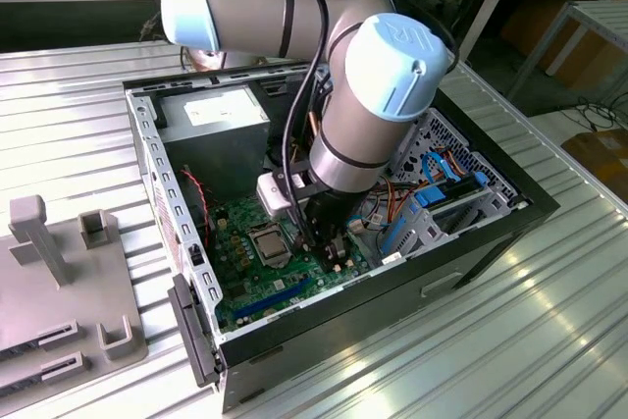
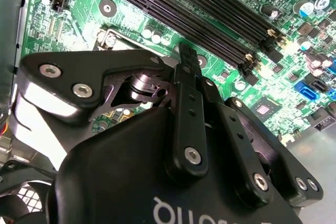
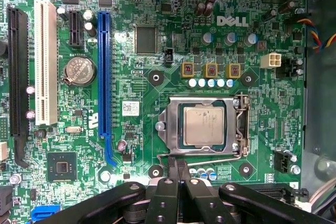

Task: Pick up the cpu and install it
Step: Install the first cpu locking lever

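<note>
**Exterior view to wrist views: cpu seated, gripper beside the socket**

Exterior view. The arm [image 1: 368,85] reaches down into an open computer case [image 1: 491,233] on a ribbed metal table [image 1: 549,340]. The gripper [image 1: 329,242] hangs low over the green board [image 1: 265,287], just beside the socket [image 1: 270,242], on the exterior view's right of it. A pale square, the cpu [image 1: 269,241], lies inside the socket frame.

Second wrist view. The gripper [image 2: 185,59] shows its two fingers [image 2: 188,82] pressed together with nothing between them. Their tips stand above the board [image 2: 131,11], near the black memory slots [image 2: 210,14]. A corner of the socket [image 2: 107,38] shows past the finger linkage.

First wrist view. The cpu [image 3: 203,125] sits flat and square in the socket [image 3: 203,127], silvery face up, with the metal frame lying around its edges. The thin wire lever [image 3: 199,161] runs along the socket's near side, close to the closed fingertips of the gripper [image 3: 177,169]. Whether the lever is hooked under its catch cannot be told.

Judgement. Pick-up and placement appear done; at most the locking of the frame remains.
</note>
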`<move>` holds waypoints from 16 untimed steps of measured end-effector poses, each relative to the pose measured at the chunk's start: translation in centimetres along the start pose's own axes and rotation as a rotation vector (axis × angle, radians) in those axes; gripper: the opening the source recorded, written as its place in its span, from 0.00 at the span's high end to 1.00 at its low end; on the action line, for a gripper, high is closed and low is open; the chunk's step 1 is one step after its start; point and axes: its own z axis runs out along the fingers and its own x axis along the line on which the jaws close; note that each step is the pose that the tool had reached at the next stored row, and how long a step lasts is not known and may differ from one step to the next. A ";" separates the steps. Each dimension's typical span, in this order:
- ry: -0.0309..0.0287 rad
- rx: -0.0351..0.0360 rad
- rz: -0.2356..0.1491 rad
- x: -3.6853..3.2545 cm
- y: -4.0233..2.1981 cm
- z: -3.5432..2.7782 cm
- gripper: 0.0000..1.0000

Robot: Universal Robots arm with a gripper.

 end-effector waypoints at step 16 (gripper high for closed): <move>-0.0097 0.0000 0.000 -0.06 0.03 -1.59 0.89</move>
